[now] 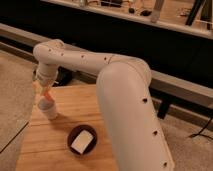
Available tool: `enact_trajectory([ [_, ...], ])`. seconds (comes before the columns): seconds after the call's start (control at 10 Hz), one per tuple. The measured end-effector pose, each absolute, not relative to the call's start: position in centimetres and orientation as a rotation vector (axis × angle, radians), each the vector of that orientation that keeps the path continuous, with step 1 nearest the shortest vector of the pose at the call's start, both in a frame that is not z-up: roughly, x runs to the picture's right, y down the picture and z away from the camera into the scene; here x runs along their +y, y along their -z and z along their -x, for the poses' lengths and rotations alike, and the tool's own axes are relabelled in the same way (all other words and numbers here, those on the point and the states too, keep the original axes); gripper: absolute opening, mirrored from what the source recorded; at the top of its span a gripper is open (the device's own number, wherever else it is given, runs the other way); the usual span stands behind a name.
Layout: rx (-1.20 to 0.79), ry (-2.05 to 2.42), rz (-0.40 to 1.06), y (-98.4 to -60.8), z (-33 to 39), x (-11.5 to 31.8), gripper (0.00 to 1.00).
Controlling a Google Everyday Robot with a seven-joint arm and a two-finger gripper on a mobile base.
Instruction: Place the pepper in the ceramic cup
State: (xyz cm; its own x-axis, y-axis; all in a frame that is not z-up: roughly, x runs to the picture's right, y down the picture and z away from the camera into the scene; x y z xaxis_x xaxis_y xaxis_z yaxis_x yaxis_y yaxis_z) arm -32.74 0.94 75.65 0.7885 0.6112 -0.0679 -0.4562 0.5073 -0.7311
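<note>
The orange pepper (46,92) hangs point-down from my gripper (44,88), right above the mouth of the white ceramic cup (48,109). The pepper's tip is at or just inside the cup's rim. The cup stands upright on the left part of the wooden table (60,137). My gripper is at the end of the white arm (90,62) that reaches in from the right, and it is shut on the pepper.
A dark round bowl (82,140) with a white block in it sits on the table in front of the cup. A dark counter with a rail (175,82) runs behind the table. My arm's large white link (132,115) covers the table's right side.
</note>
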Motion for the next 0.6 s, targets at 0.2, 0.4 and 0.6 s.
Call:
enact_trajectory([
  [0.2,-0.233,-0.654,0.813,-76.2,33.7,1.2,0.00],
  [0.4,-0.249,-0.665,0.818,-77.0,34.3,1.6,0.00],
  [0.6,-0.258,-0.673,0.821,-77.7,34.5,2.0,0.00],
])
